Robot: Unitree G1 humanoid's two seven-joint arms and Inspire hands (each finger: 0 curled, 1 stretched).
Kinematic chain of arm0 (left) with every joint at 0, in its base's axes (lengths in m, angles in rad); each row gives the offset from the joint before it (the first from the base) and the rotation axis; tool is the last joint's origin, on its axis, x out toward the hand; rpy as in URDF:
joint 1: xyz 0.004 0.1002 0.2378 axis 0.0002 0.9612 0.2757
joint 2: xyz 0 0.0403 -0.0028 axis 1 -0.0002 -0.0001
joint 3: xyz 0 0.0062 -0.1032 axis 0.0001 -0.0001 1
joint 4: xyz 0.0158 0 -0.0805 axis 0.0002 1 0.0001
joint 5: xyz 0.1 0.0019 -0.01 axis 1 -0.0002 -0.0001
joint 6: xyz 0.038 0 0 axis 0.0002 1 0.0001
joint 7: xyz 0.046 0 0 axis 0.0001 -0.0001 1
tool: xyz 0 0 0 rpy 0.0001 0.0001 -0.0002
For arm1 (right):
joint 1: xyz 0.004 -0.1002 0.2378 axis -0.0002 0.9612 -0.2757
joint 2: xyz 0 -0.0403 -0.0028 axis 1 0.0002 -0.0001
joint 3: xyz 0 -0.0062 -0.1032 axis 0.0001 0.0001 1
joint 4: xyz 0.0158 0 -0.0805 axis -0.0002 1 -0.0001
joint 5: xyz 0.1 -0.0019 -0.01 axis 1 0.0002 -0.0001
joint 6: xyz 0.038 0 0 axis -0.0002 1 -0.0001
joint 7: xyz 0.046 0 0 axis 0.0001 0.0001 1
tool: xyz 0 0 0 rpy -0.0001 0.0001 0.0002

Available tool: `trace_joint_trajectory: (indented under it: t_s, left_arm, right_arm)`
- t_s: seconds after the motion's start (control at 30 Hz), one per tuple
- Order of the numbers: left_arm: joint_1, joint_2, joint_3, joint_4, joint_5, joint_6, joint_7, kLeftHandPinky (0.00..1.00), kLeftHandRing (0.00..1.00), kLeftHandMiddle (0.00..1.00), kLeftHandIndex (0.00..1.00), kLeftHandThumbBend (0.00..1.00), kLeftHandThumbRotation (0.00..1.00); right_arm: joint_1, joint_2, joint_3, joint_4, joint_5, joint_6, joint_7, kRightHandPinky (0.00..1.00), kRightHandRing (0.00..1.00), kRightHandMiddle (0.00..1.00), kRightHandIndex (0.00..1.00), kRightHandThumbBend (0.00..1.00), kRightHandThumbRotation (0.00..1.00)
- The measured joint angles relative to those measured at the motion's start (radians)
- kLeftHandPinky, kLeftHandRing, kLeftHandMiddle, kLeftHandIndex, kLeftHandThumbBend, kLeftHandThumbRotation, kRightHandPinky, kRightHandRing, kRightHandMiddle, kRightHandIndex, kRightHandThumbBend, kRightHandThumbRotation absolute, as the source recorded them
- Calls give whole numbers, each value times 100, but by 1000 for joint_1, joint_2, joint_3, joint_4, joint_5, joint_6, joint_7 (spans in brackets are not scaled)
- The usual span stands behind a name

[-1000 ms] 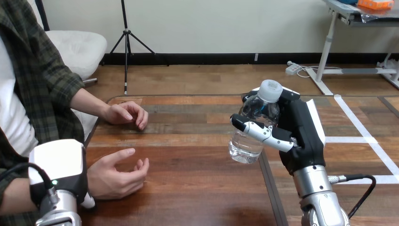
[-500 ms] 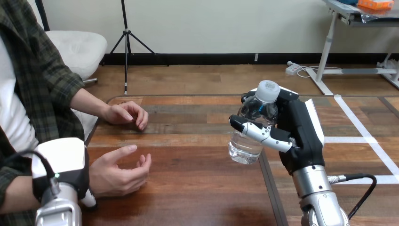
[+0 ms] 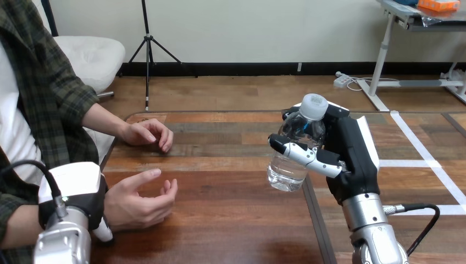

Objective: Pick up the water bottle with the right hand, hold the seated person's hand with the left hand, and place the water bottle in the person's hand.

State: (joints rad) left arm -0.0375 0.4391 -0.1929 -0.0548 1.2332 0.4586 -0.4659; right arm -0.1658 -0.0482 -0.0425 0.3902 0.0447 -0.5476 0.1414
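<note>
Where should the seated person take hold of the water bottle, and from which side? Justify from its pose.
Probably grip the water bottle by its lower body, from the view's left. It is nearly upright above the table; the right hand wraps its middle and covers its right side, leaving the rounded base and small cap free.

Bare table (image 3: 231,184) lies open between the water bottle (image 3: 299,130) in the right hand (image 3: 354,159) and the person's nearer hand (image 3: 137,202); left hand (image 3: 74,190) crowds its wrist, person's farther hand (image 3: 147,133) sits behind.

Silver forearms (image 3: 364,215), black right hand (image 3: 351,159), white-backed, black-and-white jointed fingers (image 3: 299,154), white-shelled left hand (image 3: 74,192)
</note>
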Motion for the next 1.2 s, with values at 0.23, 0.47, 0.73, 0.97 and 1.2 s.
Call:
trace_joint_trajectory:
  t_s: [0.23,0.47,0.73,0.97,1.2]
  left_arm:
    - [-14,40,2,-1,-72,-24,-70,54,63,70,75,77,0]
    - [-21,76,4,-5,-154,-47,-132,49,58,65,76,77,0]
    - [-37,109,5,6,-205,-63,-136,50,58,64,72,78,0]
    - [-42,120,5,12,-234,-75,-129,48,54,60,67,77,0]
    - [-42,119,4,14,-254,-75,-118,47,53,58,62,76,0]
  right_arm:
    - [0,-1,-3,0,-5,1,-2,37,40,42,43,49,0]
    - [0,-3,-4,0,-8,2,-3,37,40,42,43,50,0]
    - [0,-3,-5,0,-8,3,-4,36,39,42,43,51,0]
    - [0,-3,-6,0,-9,4,-4,35,39,42,43,51,0]
    - [0,-3,-6,0,-4,6,-4,35,39,42,43,50,0]
